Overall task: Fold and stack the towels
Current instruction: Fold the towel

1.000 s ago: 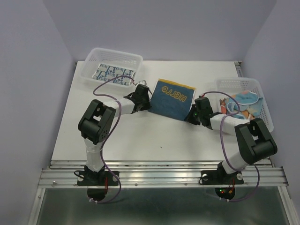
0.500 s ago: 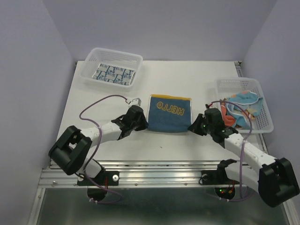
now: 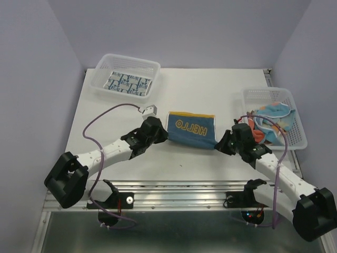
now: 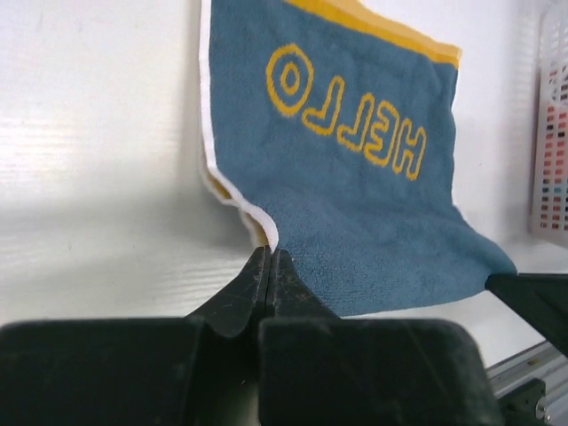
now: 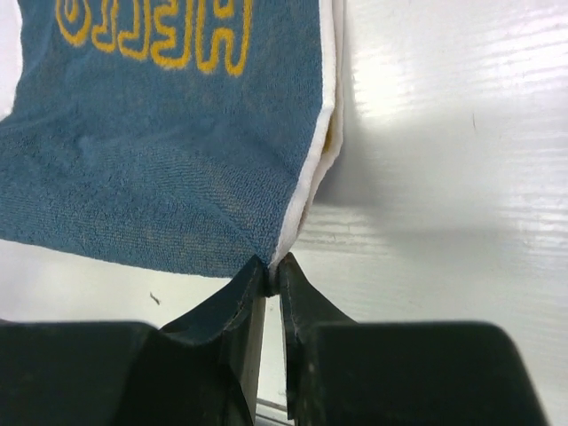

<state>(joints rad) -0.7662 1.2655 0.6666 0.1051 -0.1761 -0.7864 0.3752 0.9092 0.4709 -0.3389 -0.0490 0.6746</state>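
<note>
A blue towel [image 3: 192, 129] with a yellow band and yellow "HELLO" lettering hangs stretched between my two grippers over the middle of the table. My left gripper [image 3: 164, 136] [image 4: 269, 253] is shut on its near left corner. My right gripper [image 3: 221, 141] [image 5: 269, 264] is shut on its near right corner. The towel [image 4: 355, 177] [image 5: 177, 133] sags between them, doubled, with a white edge showing. A folded blue-and-white patterned towel [image 3: 126, 83] lies in the far left basket. Several crumpled towels [image 3: 271, 120], light blue and orange, fill the right basket.
A white mesh basket [image 3: 105, 66] stands at the far left of the white table [image 3: 210, 84]. Another white mesh basket [image 3: 268, 95] stands at the right edge, close to my right arm. A metal rail [image 3: 179, 197] runs along the near edge.
Both arms have pulled toward the near edge, dragging the blue towel's near corners with them. The towel went from lying tilted and flat to hanging squared between the grippers.
</note>
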